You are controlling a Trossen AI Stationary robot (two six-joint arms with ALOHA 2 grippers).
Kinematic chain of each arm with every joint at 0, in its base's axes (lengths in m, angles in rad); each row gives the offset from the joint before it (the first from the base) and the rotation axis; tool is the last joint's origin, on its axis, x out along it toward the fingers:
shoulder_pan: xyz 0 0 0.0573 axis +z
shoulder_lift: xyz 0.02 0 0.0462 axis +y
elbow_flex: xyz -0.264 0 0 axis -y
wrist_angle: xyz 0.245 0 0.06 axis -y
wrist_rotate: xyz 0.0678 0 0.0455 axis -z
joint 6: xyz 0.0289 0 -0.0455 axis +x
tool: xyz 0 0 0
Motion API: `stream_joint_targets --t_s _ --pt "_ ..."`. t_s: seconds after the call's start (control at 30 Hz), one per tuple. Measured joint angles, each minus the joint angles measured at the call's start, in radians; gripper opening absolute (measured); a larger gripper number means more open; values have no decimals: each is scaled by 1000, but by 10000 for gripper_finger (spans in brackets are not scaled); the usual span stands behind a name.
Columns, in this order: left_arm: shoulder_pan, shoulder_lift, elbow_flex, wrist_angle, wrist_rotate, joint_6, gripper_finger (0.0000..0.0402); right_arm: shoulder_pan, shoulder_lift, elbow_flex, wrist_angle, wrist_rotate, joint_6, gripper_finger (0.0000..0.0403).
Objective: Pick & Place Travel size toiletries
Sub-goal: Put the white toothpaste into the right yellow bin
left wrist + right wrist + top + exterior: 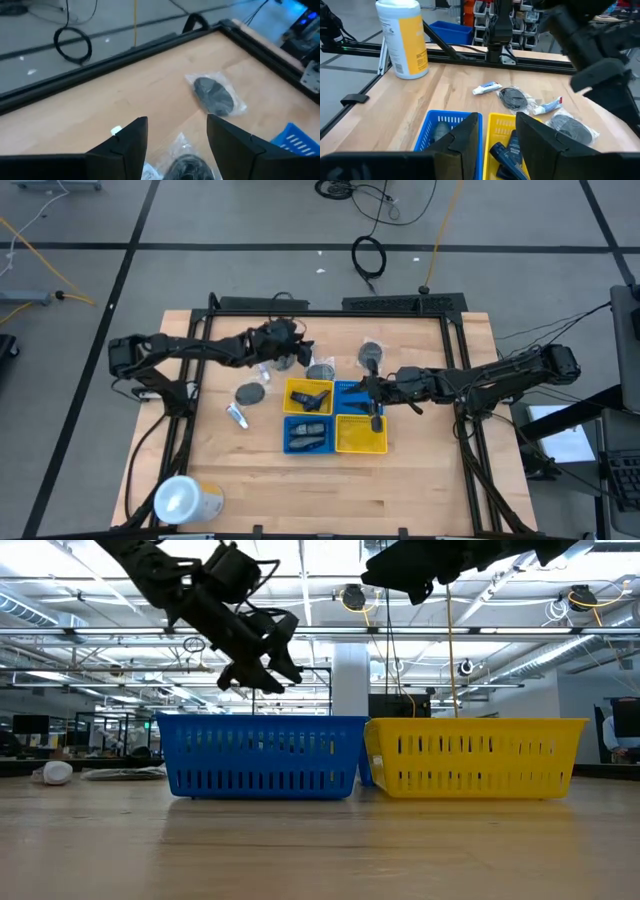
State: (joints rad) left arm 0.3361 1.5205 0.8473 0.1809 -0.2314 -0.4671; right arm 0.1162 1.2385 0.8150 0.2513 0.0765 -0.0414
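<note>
At the table's near left corner stands a white-topped yellow cylinder (187,500), well clear of the work. Toward the middle sit four trays in a square: blue (308,434) and yellow (361,434) nearer, yellow (308,395) and blue (352,392) behind; dark bottles (311,401) already lie in the left pair. The right gripper (374,402) hangs above the right pair, fingers (540,137) parted and nothing between them. Left of the trays, on bare wood, lie a small white tube (237,415) and a dark round piece in a clear wrapper (249,393); another wrapped round (321,371) lies just behind the trays, and one more (371,354) farther back toward the far edge. The left gripper (283,350) hovers over a wrapped piece (187,166), fingers (131,141) half open and gripping nothing. These rounds look light, flat and slippery in crinkly film; pinching across the disc's rim, not the loose wrapper, seems safest. There is open wood all round them, though the tray walls and the other arm are close.
</note>
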Motion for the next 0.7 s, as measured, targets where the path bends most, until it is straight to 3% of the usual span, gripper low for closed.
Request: stream_joint_targets --t_s 0.37,0.53,0.7 --pt "115 250 414 -498 58 10 200 22 0 0 -13 1 3 125" --pt "149 373 531 -574 182 -14 200 45 0 0 -25 0 2 125" --pt "163 450 594 -634 209 -34 200 51 0 0 -34 0 3 125"
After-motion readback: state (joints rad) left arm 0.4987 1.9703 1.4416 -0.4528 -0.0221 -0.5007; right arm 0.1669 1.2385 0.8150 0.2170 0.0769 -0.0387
